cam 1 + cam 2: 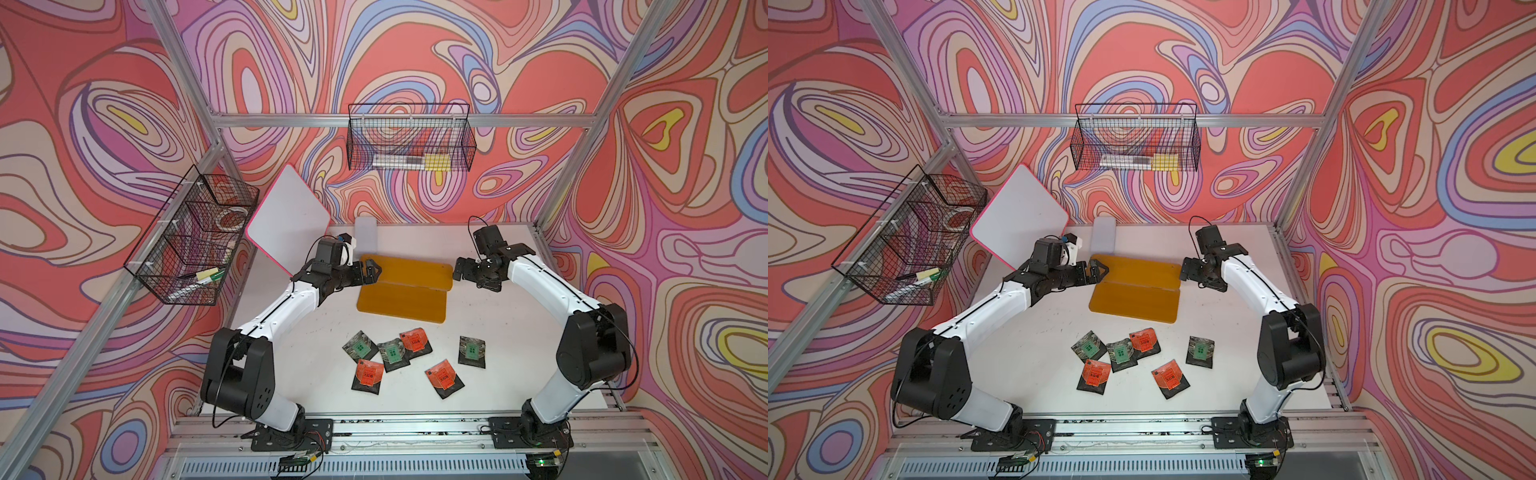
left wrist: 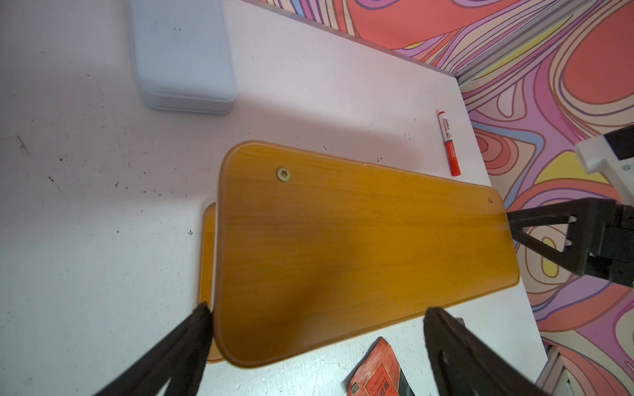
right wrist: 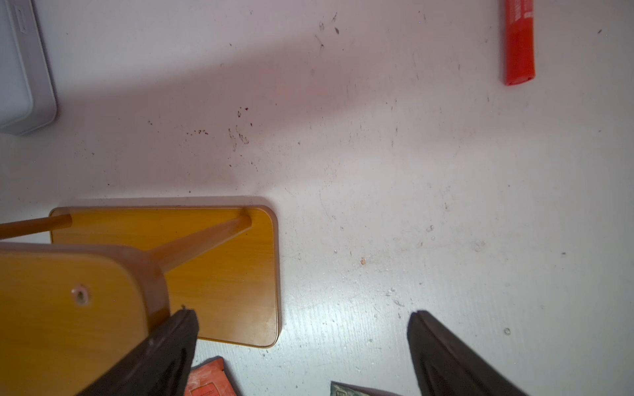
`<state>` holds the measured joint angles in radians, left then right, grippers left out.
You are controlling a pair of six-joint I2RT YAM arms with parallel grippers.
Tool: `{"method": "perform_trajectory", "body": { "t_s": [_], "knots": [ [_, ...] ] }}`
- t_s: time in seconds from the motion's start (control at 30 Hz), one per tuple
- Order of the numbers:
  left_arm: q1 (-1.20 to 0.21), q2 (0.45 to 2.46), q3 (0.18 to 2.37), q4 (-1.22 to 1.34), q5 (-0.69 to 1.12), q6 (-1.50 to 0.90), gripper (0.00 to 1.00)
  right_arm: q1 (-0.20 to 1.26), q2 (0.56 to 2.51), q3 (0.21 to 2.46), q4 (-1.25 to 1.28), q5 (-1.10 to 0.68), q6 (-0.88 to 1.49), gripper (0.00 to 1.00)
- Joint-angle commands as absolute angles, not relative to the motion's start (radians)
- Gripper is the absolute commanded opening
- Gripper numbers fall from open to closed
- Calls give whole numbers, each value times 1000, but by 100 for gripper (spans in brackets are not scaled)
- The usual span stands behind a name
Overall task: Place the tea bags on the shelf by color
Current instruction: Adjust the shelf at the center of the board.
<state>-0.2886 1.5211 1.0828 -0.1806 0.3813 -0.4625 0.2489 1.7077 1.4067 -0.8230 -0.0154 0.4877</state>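
Sorting has not begun: the mustard-yellow two-step wooden shelf [image 1: 405,286] stands bare, while six small square dark-edged tea bags [image 1: 392,354], three green, three orange-red, lie scattered on the white tabletop [image 1: 498,332] in front of it. The left gripper [image 1: 374,271] hovers at the shelf's left end, the right gripper [image 1: 458,269] at its right, both spread wide and empty.

shelf [image 1: 405,286]: centre of table [image 1: 503,332] | tea bags [image 1: 392,354]: before it | case [image 1: 365,235]: behind it | marker [image 2: 448,144]: perhaps behind right end
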Motion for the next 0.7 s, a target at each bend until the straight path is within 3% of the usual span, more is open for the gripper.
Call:
{"method": "perform_trajectory", "body": {
  "t_s": [0.0, 0.67],
  "knots": [
    [-310, 1485, 1064, -183, 411, -475, 99, 258, 1745, 1458, -782, -62, 482, 98],
    [-334, 1466, 1045, -168, 423, -491, 99, 253, 1852, 1563, -792, -27, 447, 98]
  ]
}}
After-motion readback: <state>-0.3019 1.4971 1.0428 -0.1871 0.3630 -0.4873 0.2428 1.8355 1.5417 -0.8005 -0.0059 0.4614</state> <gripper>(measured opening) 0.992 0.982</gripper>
